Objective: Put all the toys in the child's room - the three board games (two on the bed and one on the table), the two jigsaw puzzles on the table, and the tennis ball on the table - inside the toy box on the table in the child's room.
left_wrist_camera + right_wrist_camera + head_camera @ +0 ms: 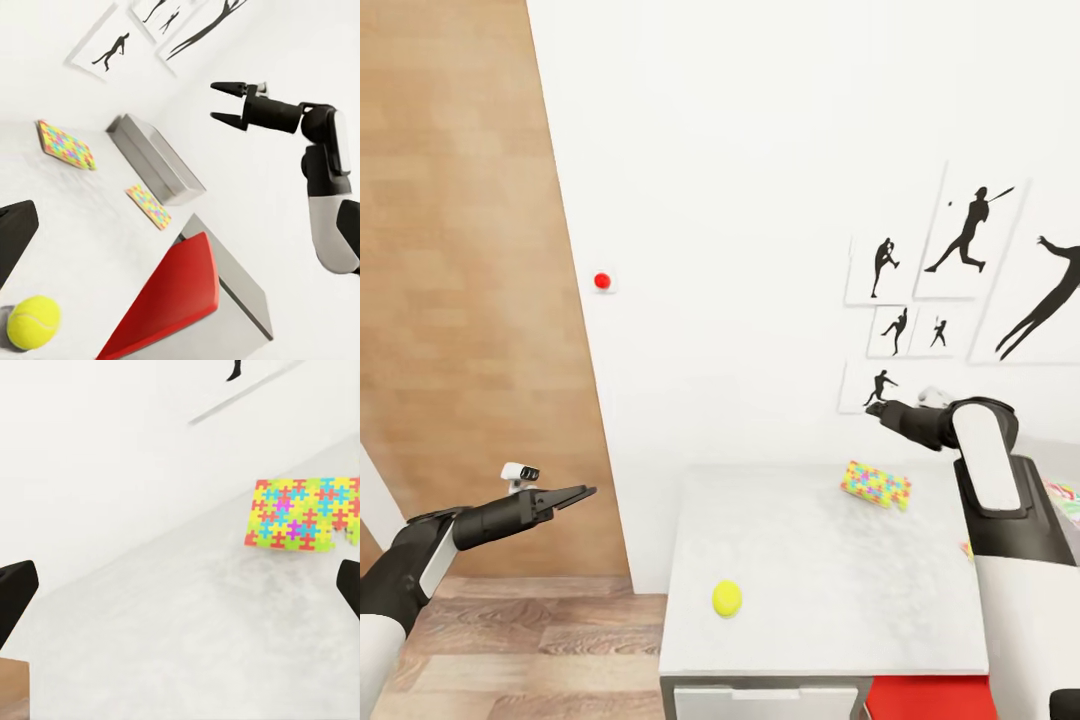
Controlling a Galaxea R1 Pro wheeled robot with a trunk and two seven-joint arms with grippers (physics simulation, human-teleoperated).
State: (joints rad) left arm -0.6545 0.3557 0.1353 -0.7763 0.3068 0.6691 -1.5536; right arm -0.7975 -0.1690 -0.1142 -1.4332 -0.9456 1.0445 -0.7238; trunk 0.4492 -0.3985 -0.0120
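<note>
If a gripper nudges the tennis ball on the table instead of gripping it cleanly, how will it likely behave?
The tennis ball is round and lies free on the flat table, so a nudge would probably send it rolling. It lies near the table's front edge, so it might drop off. The open left gripper would likely need to close squarely around it.

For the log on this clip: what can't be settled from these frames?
- Shallow light-grey toy box: its inside is hidden by its own wall in the left wrist view.
- Second multicoloured jigsaw sheet: mostly behind the right arm in the head view.
- Blue board games: none can be made out.
</note>
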